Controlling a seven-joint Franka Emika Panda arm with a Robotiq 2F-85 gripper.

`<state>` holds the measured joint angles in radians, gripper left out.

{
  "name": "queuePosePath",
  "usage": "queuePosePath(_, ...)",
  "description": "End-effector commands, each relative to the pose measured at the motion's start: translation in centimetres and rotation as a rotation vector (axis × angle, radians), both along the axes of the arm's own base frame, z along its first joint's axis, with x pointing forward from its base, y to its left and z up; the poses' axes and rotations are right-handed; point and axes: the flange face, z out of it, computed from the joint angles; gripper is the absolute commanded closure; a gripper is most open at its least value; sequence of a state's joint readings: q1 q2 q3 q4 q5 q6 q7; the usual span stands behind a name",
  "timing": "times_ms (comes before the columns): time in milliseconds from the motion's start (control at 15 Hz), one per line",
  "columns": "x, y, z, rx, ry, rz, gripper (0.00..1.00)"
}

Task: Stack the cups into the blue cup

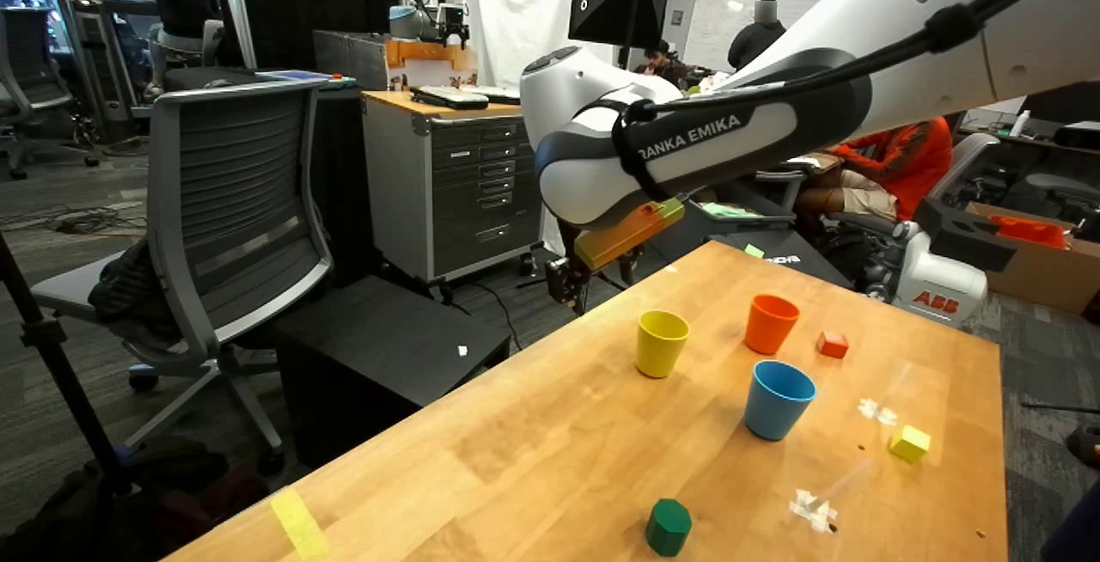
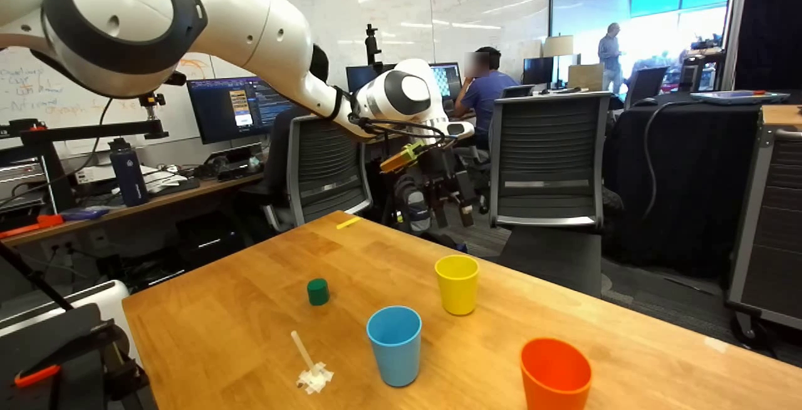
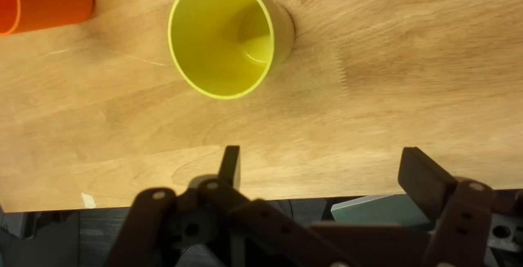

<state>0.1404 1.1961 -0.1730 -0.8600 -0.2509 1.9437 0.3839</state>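
Observation:
The yellow cup stands upright on the table, in both exterior views [image 1: 662, 354] [image 2: 458, 288] and the wrist view [image 3: 220, 38]. The orange-red cup stands upright beside it [image 1: 767, 330] [image 2: 554, 378]; part of it shows at the wrist view's top left [image 3: 53, 1]. The blue cup stands upright near both [image 1: 773, 412] [image 2: 396, 350]; it is out of the wrist view. All three cups are apart. My gripper [image 1: 603, 294] [image 2: 453, 219] [image 3: 320, 156] is open with nothing between its fingers. It is above the table's edge, off to one side of the yellow cup.
The wooden table [image 1: 516, 459] ends beneath my gripper. A dark green piece [image 1: 668, 528] [image 2: 318, 292], a small orange-red block [image 1: 832, 345] and a small yellow block [image 1: 909, 443] lie on it. Taped spots [image 1: 812, 510] mark the surface. Chairs [image 2: 545, 159] stand beyond the edge.

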Motion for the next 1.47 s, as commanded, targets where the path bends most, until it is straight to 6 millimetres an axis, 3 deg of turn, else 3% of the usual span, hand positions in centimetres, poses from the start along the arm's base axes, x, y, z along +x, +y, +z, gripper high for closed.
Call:
queuePosePath(0,-1.4,0.1,4.0,-0.008,-0.027,0.041,0.0)
queuePosePath(267,-2.7,0.0,7.7,0.002,-0.05,0.07,0.0)
queuePosePath(600,-5.2,-1.3,9.3,-0.015,-0.074,0.101,0.0)
queuePosePath(1133,-11.9,-2.8,5.8,-0.035,-0.072,0.182,0.0)
queuePosePath(1400,-13.9,-3.5,3.9,-0.045,-0.073,0.209,0.0)
